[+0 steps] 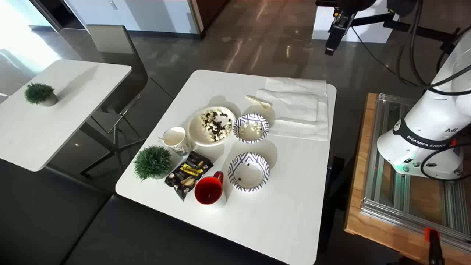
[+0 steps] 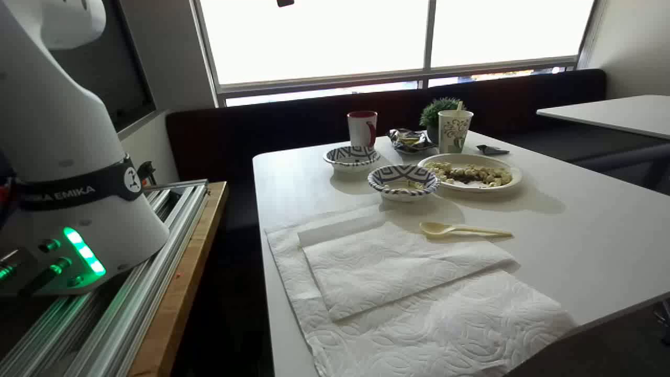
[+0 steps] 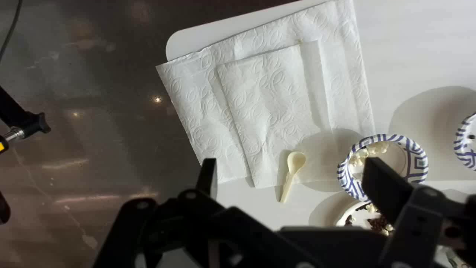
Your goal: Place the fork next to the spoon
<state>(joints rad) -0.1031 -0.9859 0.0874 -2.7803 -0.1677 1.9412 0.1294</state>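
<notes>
A cream plastic spoon (image 1: 264,104) lies with its bowl on a white paper towel's edge and its handle on the table; it shows also in an exterior view (image 2: 438,229) and the wrist view (image 3: 296,163). No fork is plainly visible. A thin cream handle (image 2: 459,106) sticks out of a patterned paper cup (image 2: 453,132); its lower end is hidden, so I cannot tell whether it is a fork. My gripper (image 3: 290,169) is open and empty, its fingers wide apart high above the table. In an exterior view it (image 1: 333,46) hangs beyond the table edge.
Folded paper towels (image 1: 294,105) lie by the spoon. Two patterned bowls (image 1: 251,127) (image 1: 232,173), a popcorn plate (image 1: 195,130), a red-and-white mug (image 1: 220,201), a black snack bag (image 1: 189,176) and a plant (image 1: 152,162) stand on the white table (image 1: 287,221).
</notes>
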